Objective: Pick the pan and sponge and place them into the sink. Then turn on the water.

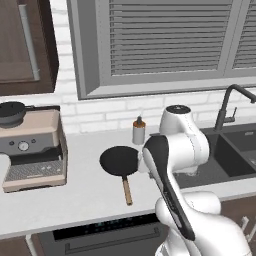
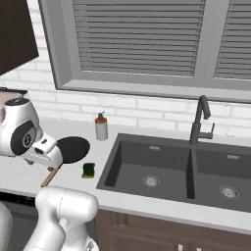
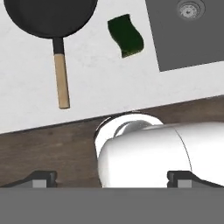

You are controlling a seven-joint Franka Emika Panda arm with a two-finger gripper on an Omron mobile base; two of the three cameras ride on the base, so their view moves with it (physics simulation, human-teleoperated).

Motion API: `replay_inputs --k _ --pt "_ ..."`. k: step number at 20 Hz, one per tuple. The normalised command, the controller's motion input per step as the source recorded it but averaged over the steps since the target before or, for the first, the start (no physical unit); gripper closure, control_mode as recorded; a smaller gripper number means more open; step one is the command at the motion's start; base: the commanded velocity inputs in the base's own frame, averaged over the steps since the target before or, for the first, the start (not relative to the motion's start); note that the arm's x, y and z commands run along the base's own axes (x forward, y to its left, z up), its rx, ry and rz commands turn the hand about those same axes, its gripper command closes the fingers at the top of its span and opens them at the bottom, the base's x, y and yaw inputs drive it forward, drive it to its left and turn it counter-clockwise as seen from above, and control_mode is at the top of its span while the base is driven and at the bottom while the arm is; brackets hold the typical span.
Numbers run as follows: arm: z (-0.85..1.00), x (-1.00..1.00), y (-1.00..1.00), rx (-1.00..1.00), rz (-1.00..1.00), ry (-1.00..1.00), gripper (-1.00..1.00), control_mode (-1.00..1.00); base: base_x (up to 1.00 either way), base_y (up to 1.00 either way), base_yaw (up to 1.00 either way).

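Note:
The black pan [image 1: 120, 161] lies on the light counter left of the sink [image 1: 234, 159], its wooden handle [image 1: 127, 190] pointing toward the counter's front edge. My arm covers part of the pan [image 2: 74, 148] in the right base view. The green sponge [image 2: 88, 170] rests between the pan and the sink [image 2: 128, 172], close to the basin's left rim. From the hand view, the pan [image 3: 50, 17], sponge [image 3: 126, 36] and a sink [image 3: 197, 43] corner sit far below. My gripper [image 3: 111, 180] hangs high above the counter's front, open and holding nothing. No water runs from the tap [image 2: 198, 120].
A soap bottle [image 2: 101, 126] stands at the back of the counter behind the pan. A coffee machine [image 1: 32, 150] with a dark pot [image 1: 11, 111] on top occupies the counter's left end. A window with blinds [image 1: 170, 40] is above.

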Motion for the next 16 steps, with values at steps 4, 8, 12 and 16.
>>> replay_inputs --k 4,8,12,16 --pt "-0.86 0.28 1.0 0.12 0.07 0.15 -1.0 -1.0 0.0 0.0 0.0" --pt "-0.34 0.64 0.72 0.05 0.13 0.1 -1.0 -1.0 0.0 0.0 0.0" --pt "-0.05 0.93 0.24 0.02 0.02 0.04 -1.0 -1.0 0.0 0.0 0.0" --pt "0.0 0.73 -0.06 0.0 0.0 0.02 -1.0 -1.0 0.0 0.0 0.0"
